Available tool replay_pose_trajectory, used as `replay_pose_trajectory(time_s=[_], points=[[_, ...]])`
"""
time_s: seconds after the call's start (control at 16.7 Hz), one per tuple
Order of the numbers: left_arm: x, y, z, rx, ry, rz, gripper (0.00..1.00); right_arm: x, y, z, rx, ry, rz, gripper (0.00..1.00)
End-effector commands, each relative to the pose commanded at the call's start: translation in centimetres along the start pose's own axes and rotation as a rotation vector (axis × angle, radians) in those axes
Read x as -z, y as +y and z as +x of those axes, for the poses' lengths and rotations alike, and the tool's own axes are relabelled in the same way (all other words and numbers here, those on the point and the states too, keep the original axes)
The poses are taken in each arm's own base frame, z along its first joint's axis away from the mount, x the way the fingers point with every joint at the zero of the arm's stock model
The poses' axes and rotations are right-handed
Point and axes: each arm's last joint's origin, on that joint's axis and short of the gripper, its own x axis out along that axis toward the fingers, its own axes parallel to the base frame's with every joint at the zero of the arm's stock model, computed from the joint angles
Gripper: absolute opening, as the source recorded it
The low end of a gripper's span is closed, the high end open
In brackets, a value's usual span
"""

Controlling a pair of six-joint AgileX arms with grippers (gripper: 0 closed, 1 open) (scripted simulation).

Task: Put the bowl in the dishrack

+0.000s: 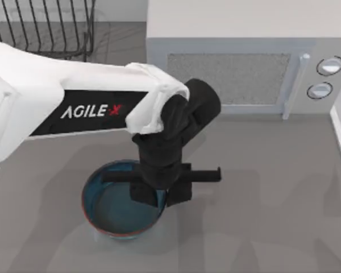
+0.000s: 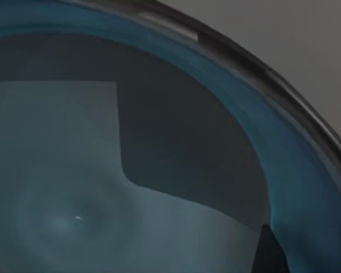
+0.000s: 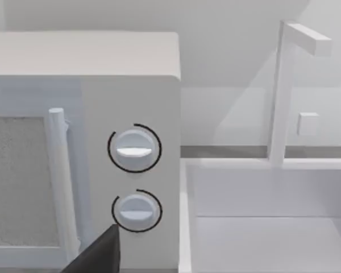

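The teal-blue bowl (image 1: 116,205) with a reddish-brown rim sits at the table's front, left of centre. My left arm reaches over it from the left. My left gripper (image 1: 163,196) points down at the bowl's right rim, one finger inside the wall and one outside, closed on the rim. In the left wrist view the bowl's glossy inside (image 2: 159,170) is very close, with one dark finger (image 2: 270,253) against the inner wall. The dark wire dishrack (image 1: 51,28) stands at the back left corner. My right gripper (image 3: 96,256) is back from the microwave, facing its knobs.
A white microwave (image 1: 244,62) stands at the back, centre to right, with two knobs (image 3: 134,149) beside its handle. A white sink basin (image 3: 261,227) with a tall faucet (image 3: 281,91) lies at the right edge. Bare grey tabletop extends right of the bowl.
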Motion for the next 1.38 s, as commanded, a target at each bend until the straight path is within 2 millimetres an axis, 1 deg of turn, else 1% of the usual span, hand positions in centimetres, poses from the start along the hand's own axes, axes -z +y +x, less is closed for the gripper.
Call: replay_pose_trajectory(time_s=[0.12,0.18,0.3,0.42,0.54,0.72,0.84,0.96,1.26,1.38], points=[[-0.2,-0.3,-0.7,-0.002,0.003,-0.001,0.00,0.0,0.0,0.0,0.000,0.000,0.000,1.00],[-0.5,-0.6,-1.4,-0.004,0.004,-0.002,0.00,0.0,0.0,0.0,0.000,0.000,0.000,1.00],[-1.0,-1.2,-3.7,-0.005,0.005,-0.005,0.00,0.0,0.0,0.0,0.000,0.000,0.000,1.00],[-1.5,-1.6,-7.0,-0.010,0.011,-0.005,0.00,0.0,0.0,0.0,0.000,0.000,0.000,1.00],[-1.5,-1.7,-10.7,-0.020,0.021,-0.004,0.00,0.0,0.0,0.0,0.000,0.000,0.000,1.00],[-0.9,-1.1,-15.9,-0.018,0.019,-0.002,0.00,0.0,0.0,0.0,0.000,0.000,0.000,1.00],[-0.4,-0.5,-18.5,-0.008,0.009,-0.001,0.00,0.0,0.0,0.0,0.000,0.000,0.000,1.00],[-0.1,-0.1,-19.8,-0.001,0.001,0.000,0.00,0.0,0.0,0.0,0.000,0.000,0.000,1.00],[-0.1,0.0,-19.8,-0.002,0.001,-0.001,0.00,0.0,0.0,0.0,0.000,0.000,0.000,1.00],[-0.2,0.4,-20.0,0.026,-0.013,0.018,0.00,0.0,0.0,0.0,0.000,0.000,0.000,1.00]])
